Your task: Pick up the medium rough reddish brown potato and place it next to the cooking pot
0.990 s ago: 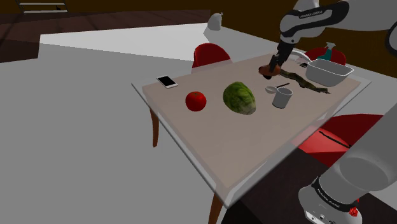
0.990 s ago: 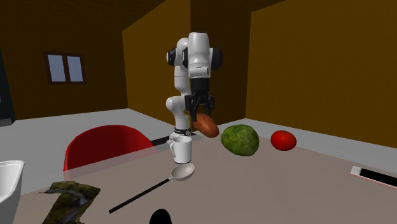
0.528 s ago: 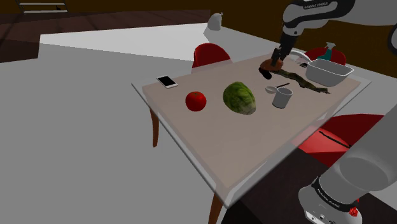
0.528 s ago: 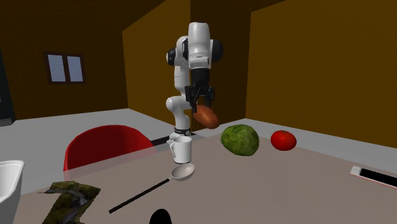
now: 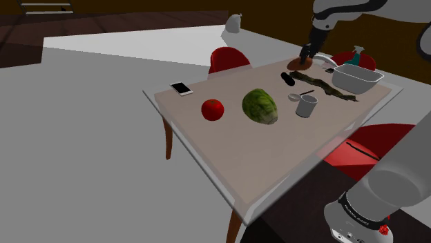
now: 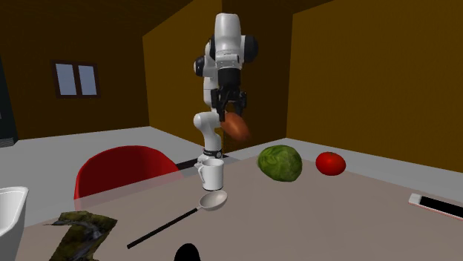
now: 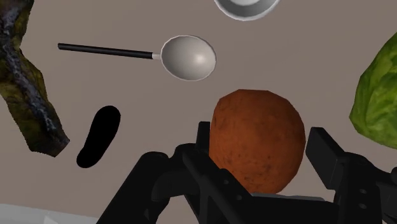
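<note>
Black two-finger gripper (image 6: pixel 229 110) is closed part-way on the rough reddish-brown oval potato (image 7: pixel 257 140), one finger each side. Potato hangs in the air, well above the beige table (image 5: pixel 228 148). Below it: white ladle w/ black handle (image 7: pixel 188 57) & white mug (image 6: pixel 211 175).

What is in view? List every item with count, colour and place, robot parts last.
Table: one, beige top, centre of the shoulder view.
Potato: one, reddish brown, held above the table.
Mug: one, white, on the table.
Ladle: one, white bowl, black handle, beside the mug.
Leafy vegetable: one, green, mid-table.
Tomato: one, red, beside the leafy vegetable.
Phone: one, white-edged, table corner.
Pot: one, white, table's shoulder-view right end.
Mottled object: one, green-brown, between pot and mug.
Oblong object: one, black, near the ladle.
Chairs: at least two, red, around the table.
Arm: one, white, raised.
Gripper: one, black, shut on the potato.
</note>
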You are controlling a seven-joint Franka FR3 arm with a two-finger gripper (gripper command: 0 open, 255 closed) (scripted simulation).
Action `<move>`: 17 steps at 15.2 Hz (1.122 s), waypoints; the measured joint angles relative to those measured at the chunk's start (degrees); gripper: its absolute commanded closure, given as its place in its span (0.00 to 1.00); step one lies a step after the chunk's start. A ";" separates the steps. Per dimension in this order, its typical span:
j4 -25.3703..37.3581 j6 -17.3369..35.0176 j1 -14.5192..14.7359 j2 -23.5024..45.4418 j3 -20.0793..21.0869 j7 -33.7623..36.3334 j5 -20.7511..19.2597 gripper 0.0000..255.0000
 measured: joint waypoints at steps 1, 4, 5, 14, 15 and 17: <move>0.28 -0.04 -0.51 0.28 -0.49 -1.06 0.29 1.00; 2.17 -0.24 -2.85 2.34 -2.54 -5.65 1.94 1.00; 3.26 -0.44 -3.64 3.36 -3.15 -7.13 2.65 1.00; 17.89 -5.81 -13.92 15.11 -7.63 -21.32 10.97 1.00; 19.35 -6.23 -15.39 16.49 -7.93 -22.90 11.97 1.00; 23.62 -7.67 -18.27 19.94 -8.14 -25.26 14.08 1.00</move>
